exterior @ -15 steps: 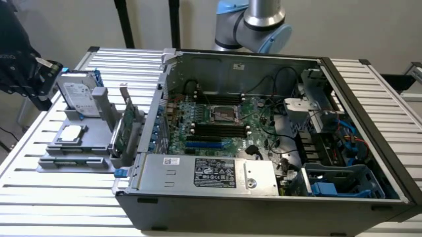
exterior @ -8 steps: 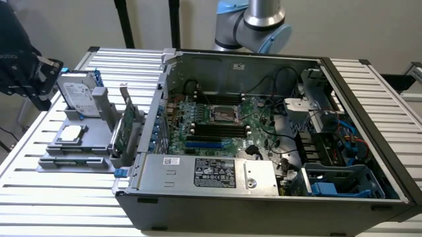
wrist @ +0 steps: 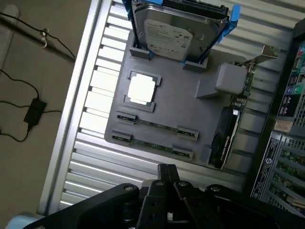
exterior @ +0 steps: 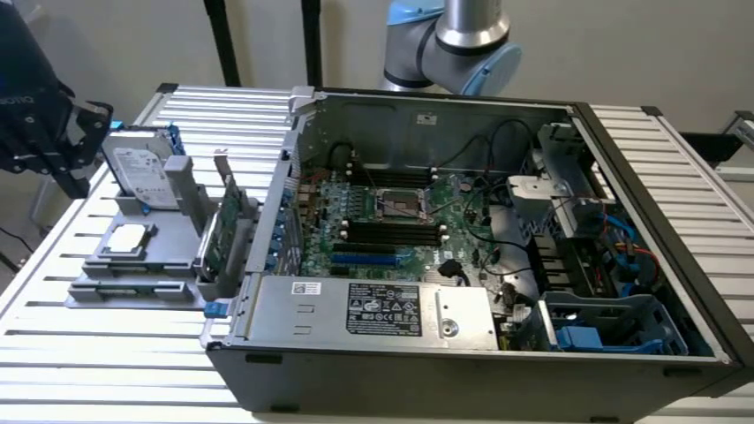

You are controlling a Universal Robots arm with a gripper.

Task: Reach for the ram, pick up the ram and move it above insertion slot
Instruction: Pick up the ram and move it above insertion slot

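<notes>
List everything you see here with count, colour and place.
table: one, silver slats
computer case: one, dark grey, open, on the table
holder: one, grey, beside the case
hard drive: one, silver, upright in the holder's blue bracket
processor chip: one, silver, in the holder
ram: two sticks, green, slotted beside the chip
expansion card: one, green and black, on edge, holder's case side
arm: one, silver and blue, behind the case
gripper: one, black, near the holder, apart from the ram

Hard drive, processor and expansion card on grey tray beside open computer case.
</notes>
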